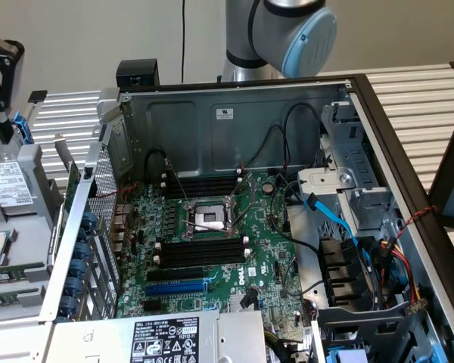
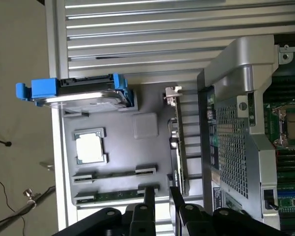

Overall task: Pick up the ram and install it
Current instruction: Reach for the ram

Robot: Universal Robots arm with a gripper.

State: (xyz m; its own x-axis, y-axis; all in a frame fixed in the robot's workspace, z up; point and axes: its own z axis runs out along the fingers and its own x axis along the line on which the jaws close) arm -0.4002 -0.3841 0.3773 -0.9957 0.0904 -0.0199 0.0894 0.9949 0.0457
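Observation:
Two narrow green ram sticks lie in holders on a grey tray [image 2: 118, 132]; one ram [image 2: 113, 195] is close to my fingers and the other ram [image 2: 113, 175] lies just beyond it. My gripper [image 2: 161, 197] hangs above the tray's edge near the ends of those sticks. Its two black fingers [image 2: 149, 196] stand apart with nothing between them, so it is open. In the exterior view the gripper [image 1: 0, 128] is at the far left, over the tray [image 1: 38, 219] beside the open computer case. Empty black memory slots [image 1: 200, 249] flank the CPU socket [image 1: 208, 218] on the motherboard.
The tray also carries a hard drive in a blue bracket [image 2: 81, 96] and a CPU chip [image 2: 90, 147]. A perforated case wall [image 2: 231, 142] stands between tray and motherboard. A blue slot [image 1: 178, 287], cables [image 1: 340, 223] and a drive cage [image 1: 356, 189] crowd the case.

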